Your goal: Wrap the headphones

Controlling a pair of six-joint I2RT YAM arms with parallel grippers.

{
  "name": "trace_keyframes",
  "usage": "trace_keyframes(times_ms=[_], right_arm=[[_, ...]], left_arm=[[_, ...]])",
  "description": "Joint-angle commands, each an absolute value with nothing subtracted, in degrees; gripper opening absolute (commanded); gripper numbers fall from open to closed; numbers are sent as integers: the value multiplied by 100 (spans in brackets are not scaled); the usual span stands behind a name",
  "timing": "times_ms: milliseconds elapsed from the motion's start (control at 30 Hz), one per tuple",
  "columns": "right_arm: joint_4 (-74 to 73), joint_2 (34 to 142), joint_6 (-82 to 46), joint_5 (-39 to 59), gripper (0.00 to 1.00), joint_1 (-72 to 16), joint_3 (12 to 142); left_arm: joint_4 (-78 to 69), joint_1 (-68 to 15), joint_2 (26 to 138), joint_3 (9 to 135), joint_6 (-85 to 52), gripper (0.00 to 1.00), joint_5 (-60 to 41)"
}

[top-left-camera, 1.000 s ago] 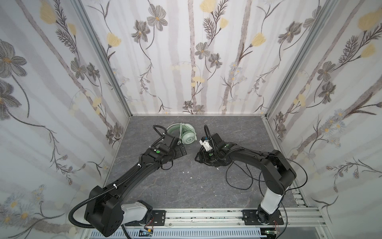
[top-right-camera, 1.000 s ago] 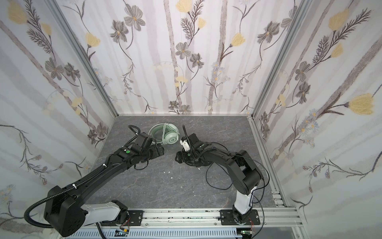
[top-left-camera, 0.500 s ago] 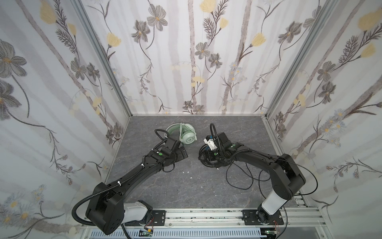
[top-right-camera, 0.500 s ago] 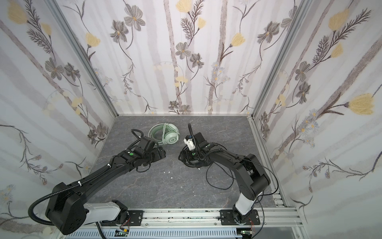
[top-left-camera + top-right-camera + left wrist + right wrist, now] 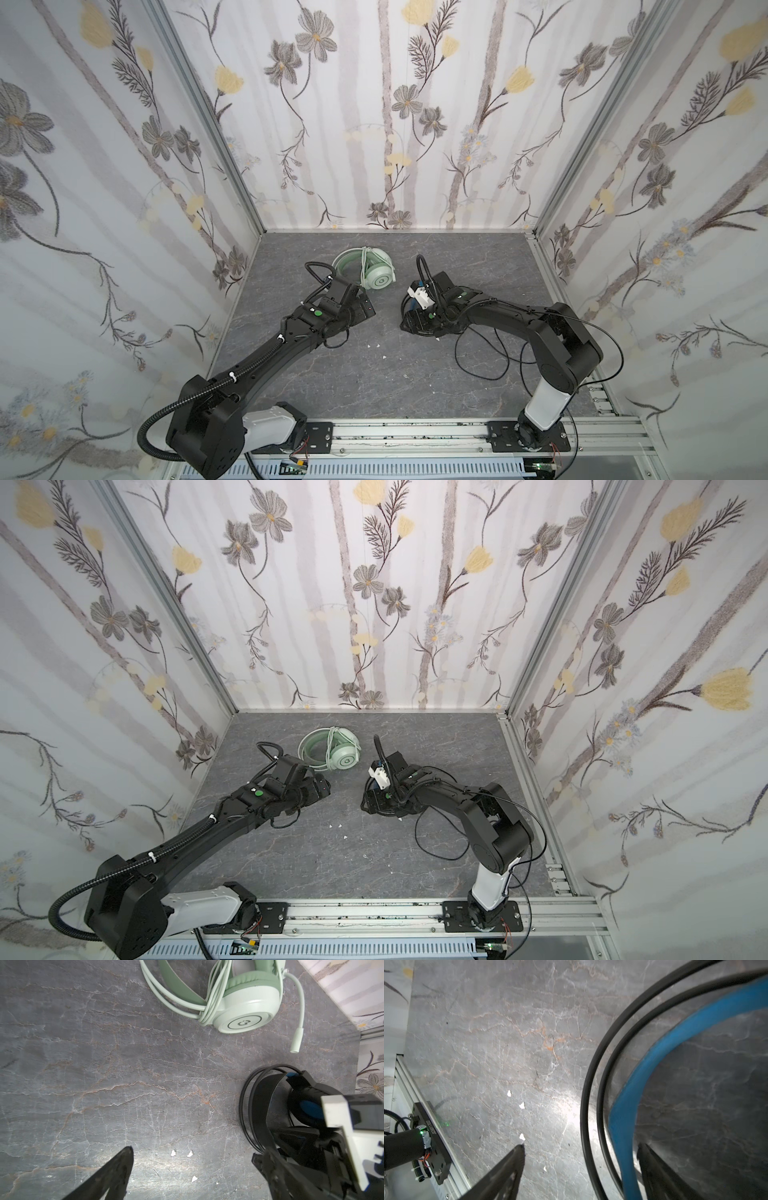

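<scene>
The mint green headphones [image 5: 365,270] [image 5: 239,1001] lie near the back wall with their pale cable looped round them. Short of them, toward the middle of the floor, my left gripper [image 5: 368,311] [image 5: 192,1152] hangs open over bare floor with nothing between its fingers. The black headphones [image 5: 411,330] [image 5: 291,1105] lie at centre right under my right gripper [image 5: 417,316] [image 5: 580,1146]. That gripper is open and straddles the blue inner headband [image 5: 654,1053] and two loops of thin black cable [image 5: 593,1084]. More black cable [image 5: 482,365] trails loose across the floor to the right.
Small white flecks [image 5: 376,345] dot the grey marbled floor [image 5: 374,395]. Flowered walls close in the left, back and right sides. An aluminium rail [image 5: 415,432] with both arm bases runs along the front edge.
My left gripper has barely moved, still short of the mint green headphones toward the middle of the floor. The right gripper has shifted slightly right over the black headphones.
</scene>
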State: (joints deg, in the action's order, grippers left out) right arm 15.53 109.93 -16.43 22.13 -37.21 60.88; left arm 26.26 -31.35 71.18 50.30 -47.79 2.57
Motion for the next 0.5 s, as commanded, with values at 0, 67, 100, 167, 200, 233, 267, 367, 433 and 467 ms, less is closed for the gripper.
trace_keyframes(times_ms=[0,67,100,167,200,233,267,367,433,467], right_arm=[[1477,11034,-1644,2017,86,-3895,6034],[1372,11090,-1812,1995,85,-4030,6058],[1318,11114,-1901,1995,85,-4093,6084],[1183,11149,-2125,1972,85,-4274,6159],[1134,11169,-2200,1960,85,-4365,6208],[1091,11206,-2329,1951,85,-4475,6271],[1041,11254,-2443,1951,85,-4584,6345],[831,11458,-2770,2042,85,-4970,6533],[792,11552,-2923,2065,85,-5115,6661],[749,11558,-2995,2058,85,-5165,6692]], left_arm=[[2728,-3069,7110,5105,-4721,97,244],[2679,-3024,7089,5097,-4671,97,110],[2663,-3003,7063,5098,-4636,97,47],[2691,-2941,7000,5090,-4563,96,-40],[2718,-2901,6960,5086,-4545,96,-71],[2751,-2849,6917,5068,-4514,96,-104],[2784,-2780,6870,5021,-4488,96,-160],[2922,-2611,6715,4950,-4394,96,-270],[2991,-2538,6626,4886,-4330,96,-289],[3006,-2500,6574,4842,-4323,96,-308]])
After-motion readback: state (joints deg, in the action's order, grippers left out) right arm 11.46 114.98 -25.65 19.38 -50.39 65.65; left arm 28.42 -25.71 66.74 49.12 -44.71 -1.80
